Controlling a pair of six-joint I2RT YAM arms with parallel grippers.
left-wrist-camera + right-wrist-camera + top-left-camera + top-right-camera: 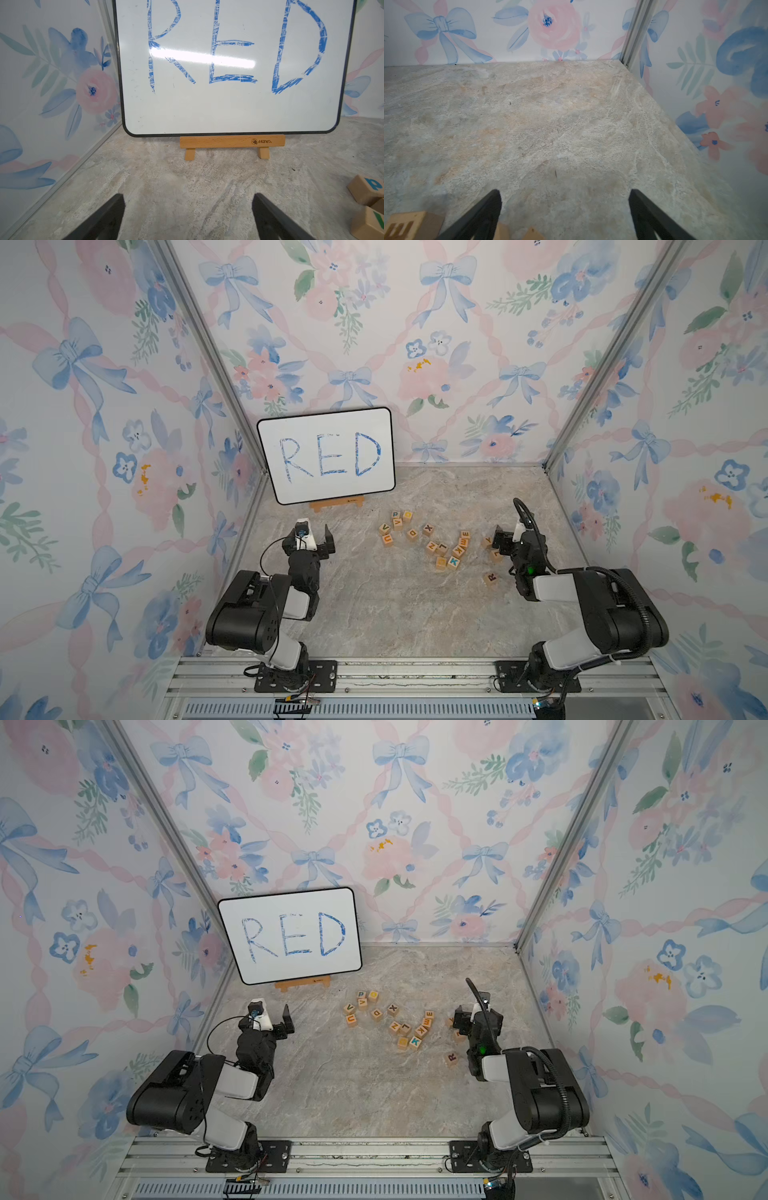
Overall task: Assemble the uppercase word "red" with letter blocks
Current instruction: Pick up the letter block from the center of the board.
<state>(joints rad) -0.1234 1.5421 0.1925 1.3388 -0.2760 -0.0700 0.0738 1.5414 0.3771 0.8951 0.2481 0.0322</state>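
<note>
Status: nothing assembled yet. Left tool [188, 197] is spread wide and empty, low over the tabletop [395, 614], pointing at the board [326, 456] that reads RED. Right tool [564, 192] is equally wide, with nothing between its jaws and only bare tabletop ahead. It's aimed at the back right corner.

The three target blocks are all loose and well apart from each other. R block [491, 577] sits alone at front right, near the right arm, letter skewed. E block [465, 534] is at the far end of a short run in the middle cluster, touching its neighbour. The blue K block [454, 562] is at the near end of that cluster. D block [412, 533] is further left, near the X block [428, 529], not touching it as far as I can tell.

My read: zero of three placed, no row started. Left to do: pick R, E and D, then line them up in order with letters upright. There's bare tabletop in front to build on. E looks trickiest, packed against its neighbours.
</note>
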